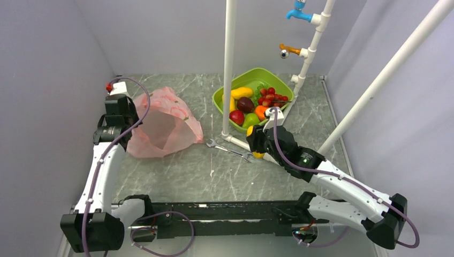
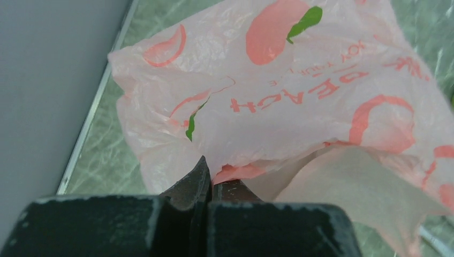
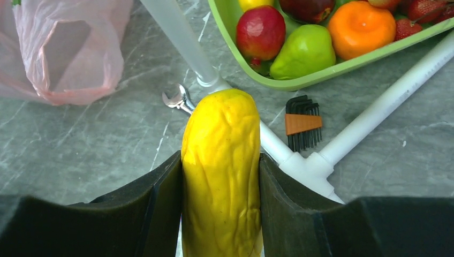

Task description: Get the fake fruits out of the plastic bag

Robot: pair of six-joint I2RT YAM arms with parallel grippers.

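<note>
The pink plastic bag (image 1: 163,123) (image 2: 300,107) lies crumpled at the left of the table, its mouth facing the front. My left gripper (image 1: 131,115) (image 2: 211,179) is shut on the bag's near edge. My right gripper (image 1: 254,144) (image 3: 220,158) is shut on a long ridged yellow banana fruit (image 3: 222,123), held above the table in front of the green tub (image 1: 251,73) (image 3: 348,67). In the tub lie a red apple (image 3: 260,31), a green pear (image 3: 303,51) and a red grape cluster (image 1: 270,97). What is inside the bag is hidden.
A white pipe frame (image 1: 229,69) (image 3: 375,107) stands on the table beside the tub, its foot right under my right gripper. A wrench (image 1: 227,149) (image 3: 176,98) and a hex key set (image 3: 302,128) lie near it. An orange fruit (image 3: 361,27) is also in the tub. Walls close in on both sides.
</note>
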